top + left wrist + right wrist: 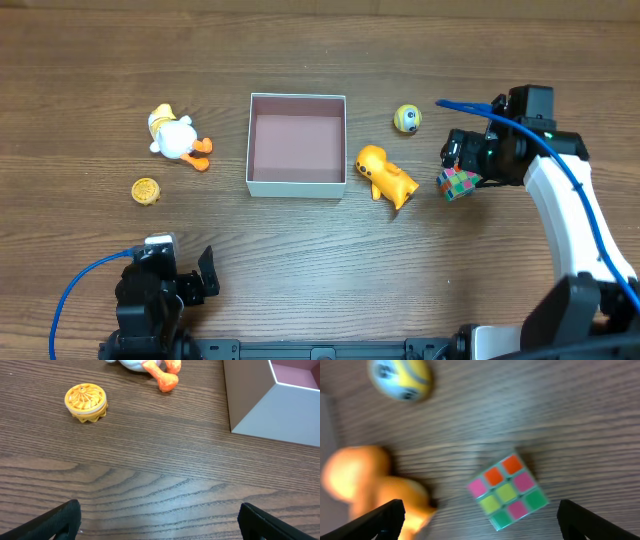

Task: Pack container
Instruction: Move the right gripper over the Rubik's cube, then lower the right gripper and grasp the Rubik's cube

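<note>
Nearest, at the near-left edge of the wooden table [330,270]: left gripper [185,258] [160,525], jaws spread wide, nothing between them, only bare wood under the wrist camera. Just beyond and to its left: small yellow ribbed disc [146,190] [86,402], flat on the table. Mid-table: the container [297,187] [265,415], square, white walls, pinkish interior, upright, open side up, nothing inside. Just beside its right wall, not clearly touching: orange animal toy [383,175] [370,485], lying on its side, blurred in the wrist view. Further right: multicoloured puzzle cube [458,183] [508,492], on the table, turned at an angle. Over the cube: right gripper [452,165] [482,520], jaws fully apart, straddling the cube's line, clamped on nothing. Far left of the container, well apart from it: white duck toy [175,137] [160,375] with orange feet. Farthest, beyond the orange toy: yellow ball [407,119] [400,377] with an eye print.
</note>
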